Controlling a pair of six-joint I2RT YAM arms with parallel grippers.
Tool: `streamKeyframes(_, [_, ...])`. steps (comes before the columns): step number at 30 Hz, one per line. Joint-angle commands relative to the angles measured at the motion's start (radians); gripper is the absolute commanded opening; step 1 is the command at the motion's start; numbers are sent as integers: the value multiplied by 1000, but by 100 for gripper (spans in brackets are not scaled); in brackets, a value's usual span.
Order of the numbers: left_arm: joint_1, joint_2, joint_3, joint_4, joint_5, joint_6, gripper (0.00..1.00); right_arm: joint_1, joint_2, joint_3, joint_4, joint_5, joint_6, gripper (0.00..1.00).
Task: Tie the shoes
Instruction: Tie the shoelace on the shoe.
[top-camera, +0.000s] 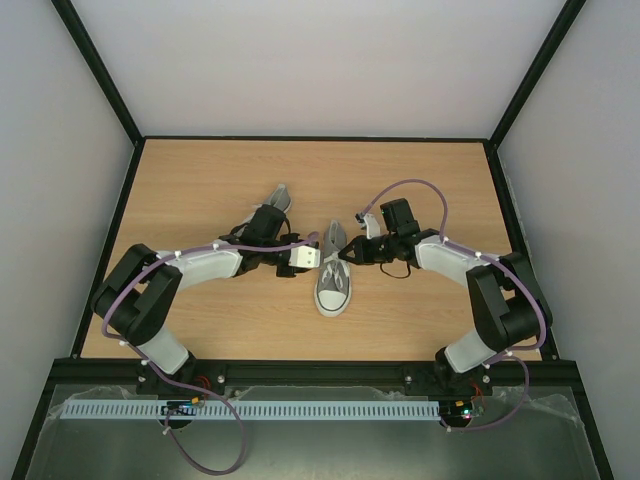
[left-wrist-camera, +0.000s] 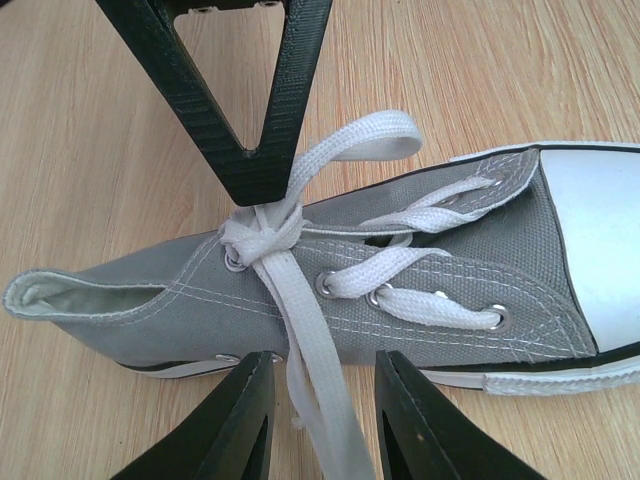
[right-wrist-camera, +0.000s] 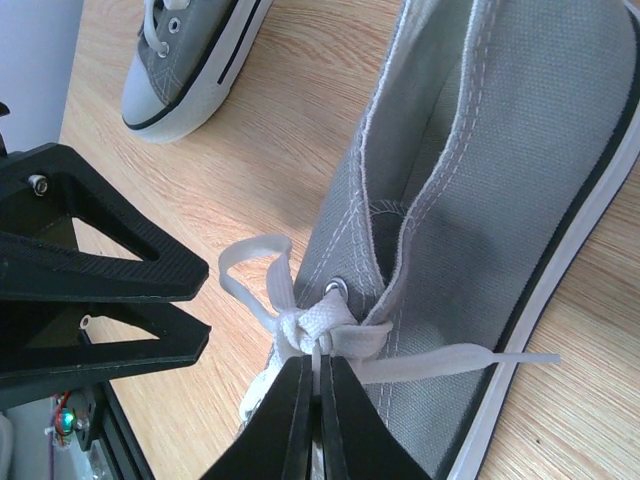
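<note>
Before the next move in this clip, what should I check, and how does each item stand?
1. Right end effector shut on the lace beside the knot: ok.
2. Left end effector open, with the loose end between its fingers: ok, not gripped yet.
3. Bow finished: not ok, only one loop shows.
4. Other shoe apart from both end effectors: ok.
5. Other shoe tied: cannot tell.
</note>
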Motion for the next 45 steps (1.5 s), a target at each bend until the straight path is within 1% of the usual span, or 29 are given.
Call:
streamKeyframes(1, [-3,12,-15,13,31,16,31,5,-9,29,-49,-11,-14,4])
streamKeyframes(7, [-3,13,-23,12,29,43,31,5,-28,38,-95,28,-42,4])
streamKeyframes(13, [-3,16,-33,10,23,77,36,5,-37,54,-130,39,-62,6])
streamKeyframes(22, [-3,19,-30,6,22,84,36,5,-32,72,-141,50,-73,9])
streamKeyframes(24, [-3,19,-29,5,22,87,36,5,-34,74,-142,50,-76,9])
streamKeyframes(28, [-3,20,-29,4,22,89,36,5,-40,72,-138,46,-82,5])
streamKeyframes(31, [-3,20,-31,3,22,93,36,5,-44,72,-146,54,-85,4])
streamKeyframes(45, [-3,14,-38,-6,17,102,36,5,-78,82,-207,104,-125,6])
